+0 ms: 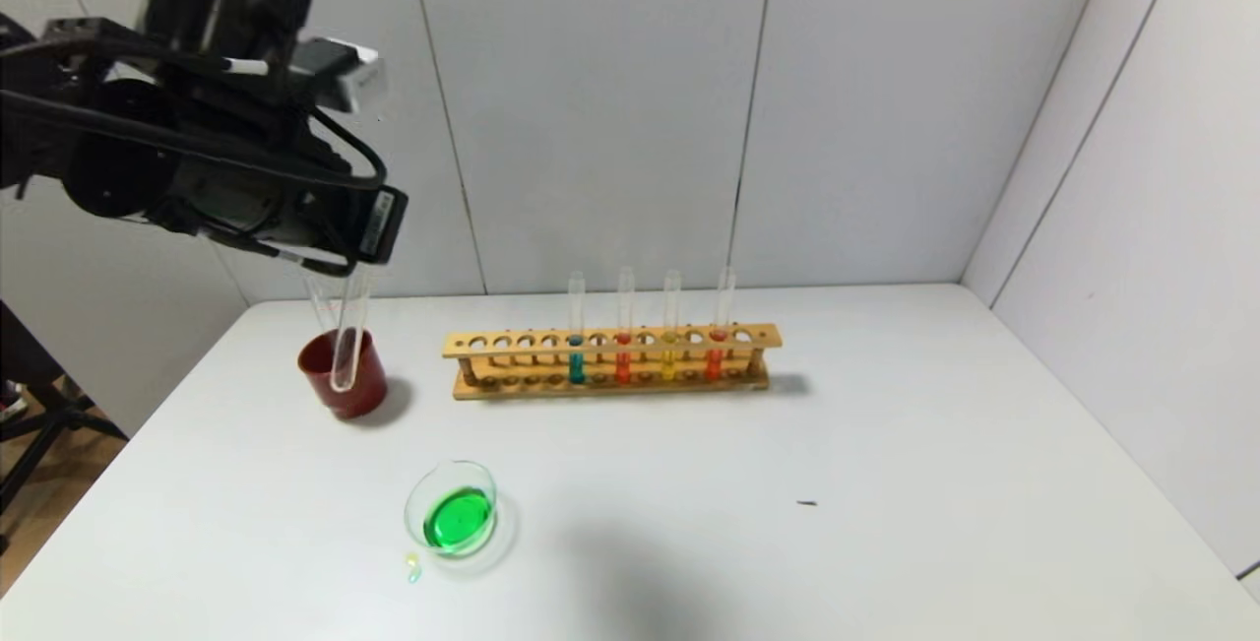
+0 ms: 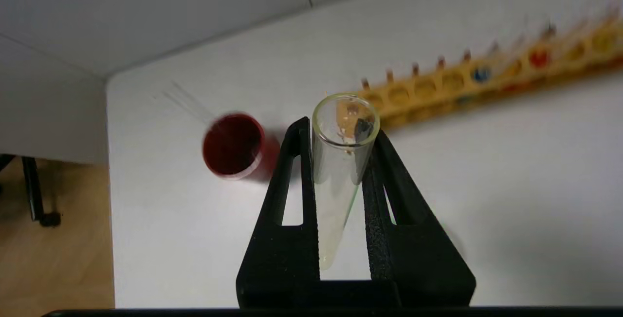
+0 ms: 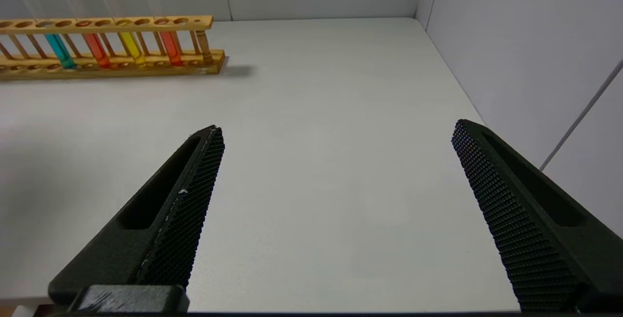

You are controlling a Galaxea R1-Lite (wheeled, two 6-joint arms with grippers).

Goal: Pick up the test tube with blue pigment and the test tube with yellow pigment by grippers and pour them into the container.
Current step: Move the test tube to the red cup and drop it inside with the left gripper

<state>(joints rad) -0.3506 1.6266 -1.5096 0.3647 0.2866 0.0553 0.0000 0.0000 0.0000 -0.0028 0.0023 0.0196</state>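
My left gripper is shut on a clear, emptied test tube with a faint yellowish film inside. The tube lies along the fingers, open mouth toward the fingertips. It hangs steeply by the dark red cup, a little to one side of the cup's mouth. Another empty tube leans in that cup. The container, a clear glass dish, holds bright green liquid. A tube with blue pigment is in view. My right gripper is open over bare table.
A wooden rack at the back middle holds upright tubes with teal, red, yellow and orange-red liquid. Small drops lie beside the dish. Walls close the back and right.
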